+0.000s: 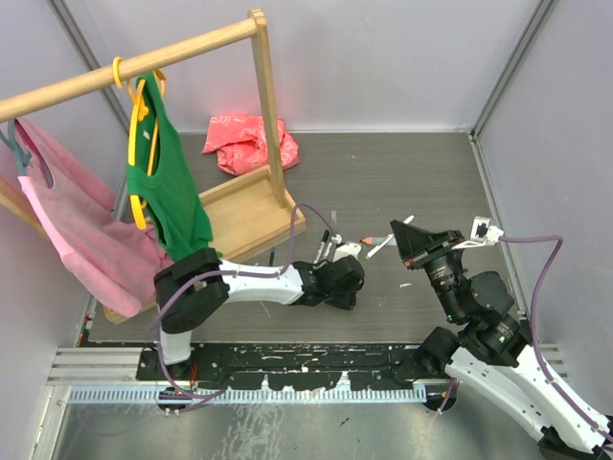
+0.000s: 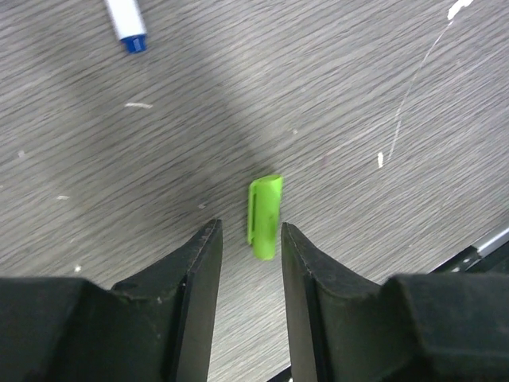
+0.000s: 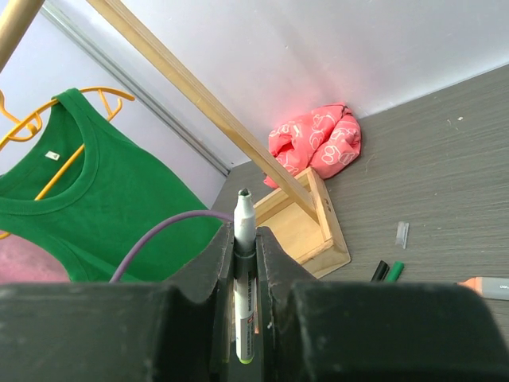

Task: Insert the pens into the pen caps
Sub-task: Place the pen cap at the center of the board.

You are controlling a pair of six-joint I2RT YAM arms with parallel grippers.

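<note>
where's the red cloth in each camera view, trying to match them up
Top external: red cloth at the far middle, just behind the rack.
Left wrist: not in it.
Right wrist: red cloth right of centre, behind the rack's wooden base.
Shared landmark: the green shirt hanging on the rack, in the top and right wrist views only.
</note>
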